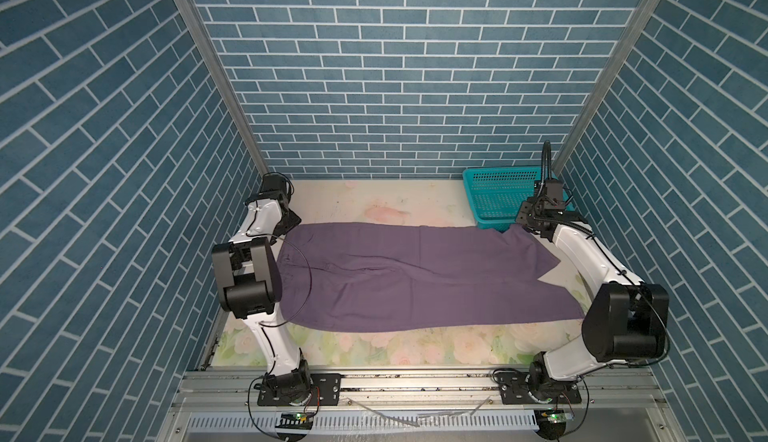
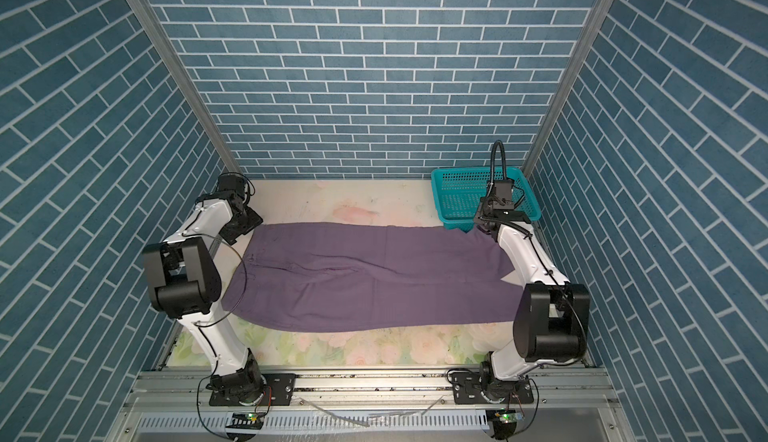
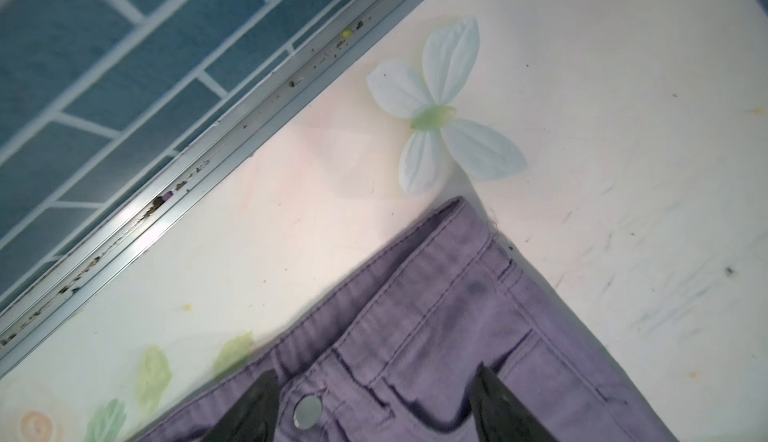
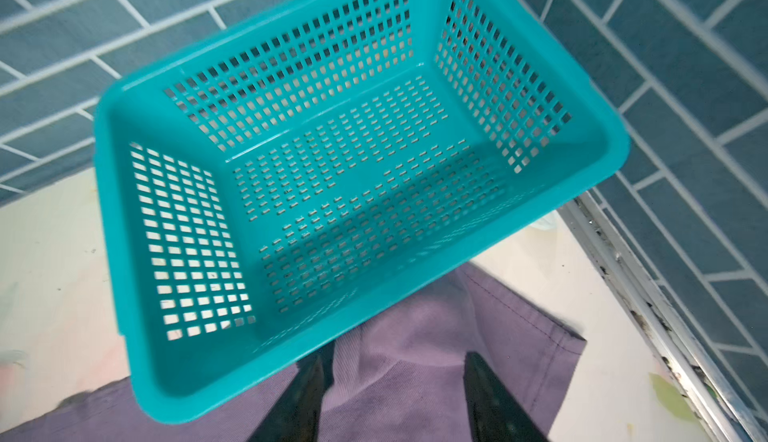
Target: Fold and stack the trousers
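Trousers [image 1: 415, 278] spread flat, left gripper [image 3: 376, 369] agape over waistband [image 3: 415, 261], right gripper [image 4: 395, 354] agape over hem [image 4: 552, 336]; likely hazard: hem grab catching or shoving adjacent far-right basket [image 4: 110, 211].

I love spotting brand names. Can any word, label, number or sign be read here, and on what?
None can be read.
The trousers show no label, and their metal button looks blank.
The teal basket bears no lettering.
The small boards with green lights by the arm bases are too small to read.
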`<state>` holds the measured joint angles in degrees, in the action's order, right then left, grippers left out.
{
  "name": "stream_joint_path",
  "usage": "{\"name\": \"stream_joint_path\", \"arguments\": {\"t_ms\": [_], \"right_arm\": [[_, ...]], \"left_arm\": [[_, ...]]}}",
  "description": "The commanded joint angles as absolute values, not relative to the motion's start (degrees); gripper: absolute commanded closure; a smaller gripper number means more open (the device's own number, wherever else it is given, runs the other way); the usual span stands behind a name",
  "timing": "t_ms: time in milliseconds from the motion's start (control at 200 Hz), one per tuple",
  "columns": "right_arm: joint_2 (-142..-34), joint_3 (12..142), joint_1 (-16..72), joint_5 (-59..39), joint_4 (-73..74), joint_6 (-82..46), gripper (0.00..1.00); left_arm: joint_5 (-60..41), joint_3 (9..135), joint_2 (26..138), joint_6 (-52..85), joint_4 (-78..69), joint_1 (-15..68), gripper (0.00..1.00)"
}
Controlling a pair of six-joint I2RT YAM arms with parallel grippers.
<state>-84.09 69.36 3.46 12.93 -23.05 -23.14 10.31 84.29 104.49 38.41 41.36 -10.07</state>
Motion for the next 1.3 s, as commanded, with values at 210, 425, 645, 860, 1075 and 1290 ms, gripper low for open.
{"name": "stream_joint_path", "arguments": {"t_ms": [210,425,645,860,1075,1290], "right_arm": [[-65.19,53.36,1.22,19.58,-38.39,-29.09,0.96],[-67.22,49.32,-8.82,13.19,-36.43,-29.71,0.97],[-81.69,53.39,-15.11,4.31,-28.26,-29.97,0.65],[-94.12,60.64,-15.97,5.28,-24.62,-29.3,0.57],[-101.86,65.64,-16.34,6.15,-23.29,-28.38,0.58],[-108.1,68.09,-16.35,4.87,-23.13,-28.65,0.5]], "left_arm": [[12.53,61.8,84.93,40.74,37.21,-1.58,0.33],[13.07,52.22,80.71,39.67,37.8,-0.7,0.33],[12.37,52.18,81.13,39.72,37.68,-0.7,0.29],[12.61,51.72,81.98,39.81,37.85,-0.7,0.39],[13.31,51.98,83.1,39.72,38.18,-0.7,0.4],[14.42,53.17,83.67,39.73,38.04,-0.79,0.42]]}}
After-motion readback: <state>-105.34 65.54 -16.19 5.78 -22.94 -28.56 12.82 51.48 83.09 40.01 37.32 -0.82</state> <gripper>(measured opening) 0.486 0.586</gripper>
